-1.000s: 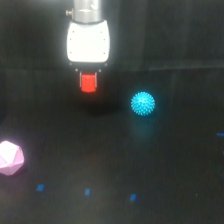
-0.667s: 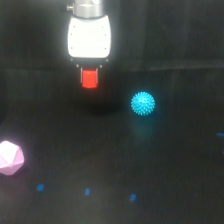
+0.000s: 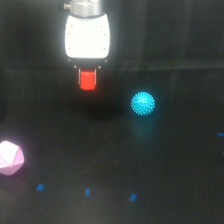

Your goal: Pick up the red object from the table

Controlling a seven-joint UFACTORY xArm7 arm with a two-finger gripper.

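Observation:
The red object (image 3: 88,80) is a small red-orange block hanging just under the white gripper body, clear of the dark table (image 3: 165,165). My gripper (image 3: 88,79) is shut on it, high in the exterior view and left of centre. Its dark fingers barely stand out against the black background. A faint shadow lies on the table below the block.
A cyan spiky ball (image 3: 143,103) rests on the table to the exterior view's right of the gripper. A pink faceted polyhedron (image 3: 10,158) sits at the left edge. Small blue marks (image 3: 87,191) dot the table near the front.
The gripper has risen a little with the red object held in it. The ball and the polyhedron have not moved.

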